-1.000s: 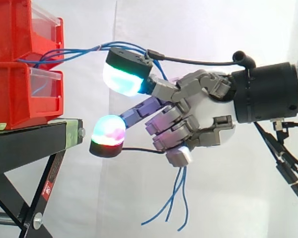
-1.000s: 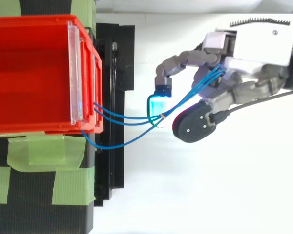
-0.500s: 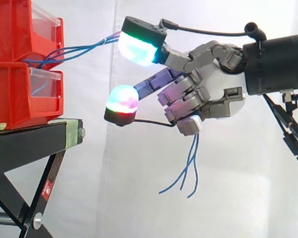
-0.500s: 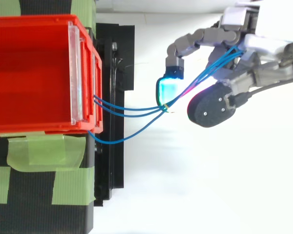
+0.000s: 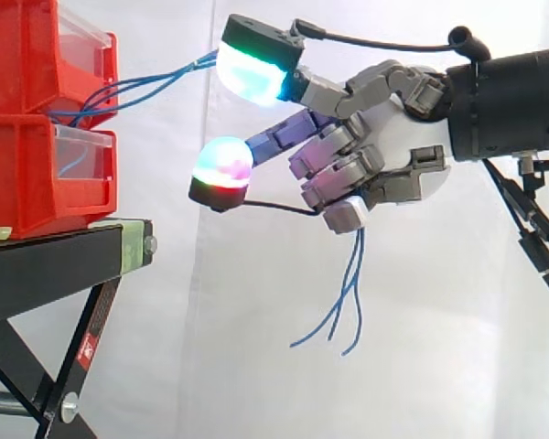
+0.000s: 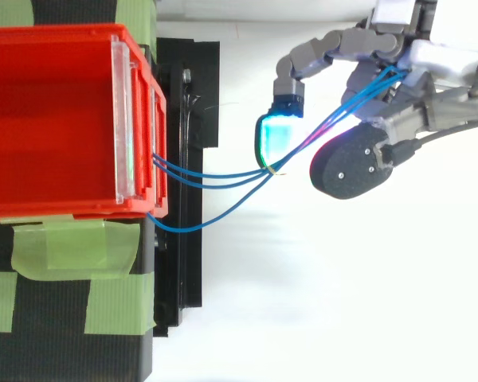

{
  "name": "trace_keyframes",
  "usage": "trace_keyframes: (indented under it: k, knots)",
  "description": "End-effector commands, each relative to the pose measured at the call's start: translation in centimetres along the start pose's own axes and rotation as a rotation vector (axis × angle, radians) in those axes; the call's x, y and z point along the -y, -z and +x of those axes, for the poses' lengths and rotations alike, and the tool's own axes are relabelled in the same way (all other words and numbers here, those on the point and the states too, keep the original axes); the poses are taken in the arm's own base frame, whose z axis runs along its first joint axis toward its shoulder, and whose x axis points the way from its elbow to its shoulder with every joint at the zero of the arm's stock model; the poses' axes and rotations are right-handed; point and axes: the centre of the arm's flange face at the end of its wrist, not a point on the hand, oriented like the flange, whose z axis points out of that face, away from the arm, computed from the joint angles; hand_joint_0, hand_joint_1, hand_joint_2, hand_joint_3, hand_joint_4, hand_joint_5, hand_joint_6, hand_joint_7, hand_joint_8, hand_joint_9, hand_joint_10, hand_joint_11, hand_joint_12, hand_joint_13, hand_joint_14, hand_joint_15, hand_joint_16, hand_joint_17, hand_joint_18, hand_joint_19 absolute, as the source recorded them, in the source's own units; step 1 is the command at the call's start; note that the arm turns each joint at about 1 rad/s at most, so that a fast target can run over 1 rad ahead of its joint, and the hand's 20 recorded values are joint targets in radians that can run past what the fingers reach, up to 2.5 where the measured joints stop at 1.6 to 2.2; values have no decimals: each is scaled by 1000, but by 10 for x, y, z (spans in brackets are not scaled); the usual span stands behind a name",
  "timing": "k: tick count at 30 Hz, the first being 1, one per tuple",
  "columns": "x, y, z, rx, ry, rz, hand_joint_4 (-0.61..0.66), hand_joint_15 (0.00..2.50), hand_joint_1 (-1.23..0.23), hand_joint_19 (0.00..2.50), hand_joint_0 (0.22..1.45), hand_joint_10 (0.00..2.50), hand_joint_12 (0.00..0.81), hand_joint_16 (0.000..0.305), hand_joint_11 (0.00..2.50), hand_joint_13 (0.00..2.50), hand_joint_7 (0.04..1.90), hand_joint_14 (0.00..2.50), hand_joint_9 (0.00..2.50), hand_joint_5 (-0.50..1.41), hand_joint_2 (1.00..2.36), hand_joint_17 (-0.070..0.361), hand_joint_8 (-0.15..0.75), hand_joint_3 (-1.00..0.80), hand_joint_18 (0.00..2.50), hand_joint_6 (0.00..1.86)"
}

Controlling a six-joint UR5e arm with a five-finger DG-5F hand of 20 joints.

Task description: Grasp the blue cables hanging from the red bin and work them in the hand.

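Observation:
Several thin blue cables (image 6: 215, 177) run from the front of the upper red bin (image 6: 56, 119) rightward and up into my hand (image 5: 384, 160). In the side view the cables (image 5: 146, 84) pass behind a cyan-green glowing fingertip (image 5: 252, 64) above, with a red-pink glowing fingertip (image 5: 221, 169) below. Curled fingers hold them against the palm, and the loose ends (image 5: 343, 306) dangle below the hand. In the top view the hand (image 6: 406, 95) sits right of the bins, with the cables bunched together near the cyan pad (image 6: 277, 137).
Two red bins (image 5: 46, 119) are stacked on a black stand (image 5: 64, 265) at the left, with green tape (image 6: 72, 247) on the stand's top. A white curtain hangs behind. Open space lies below and right of the hand.
The hand has risen and drawn back to the right, away from the bins, carrying the cables. The cables now stretch straighter and slope upward from the bin.

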Motion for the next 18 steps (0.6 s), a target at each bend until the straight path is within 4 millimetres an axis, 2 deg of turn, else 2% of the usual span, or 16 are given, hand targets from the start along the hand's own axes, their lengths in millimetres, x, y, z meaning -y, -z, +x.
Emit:
trace_keyframes:
  k: [1, 18]
  knots:
    - [0, 0, 0, 39, 15, 1, 221, 2003, -578, 590, 741, 2500, 730, 210, 2500, 2101, 1184, 2500, 1839, 44, 1000, 158, 649, -1000, 2500, 588]
    - [-11, -1, 35, 3, 119, -41, 219, 2003, -583, 590, 707, 2500, 730, 210, 2500, 2101, 1161, 2500, 1839, 38, 1000, 158, 649, -1000, 2500, 658]
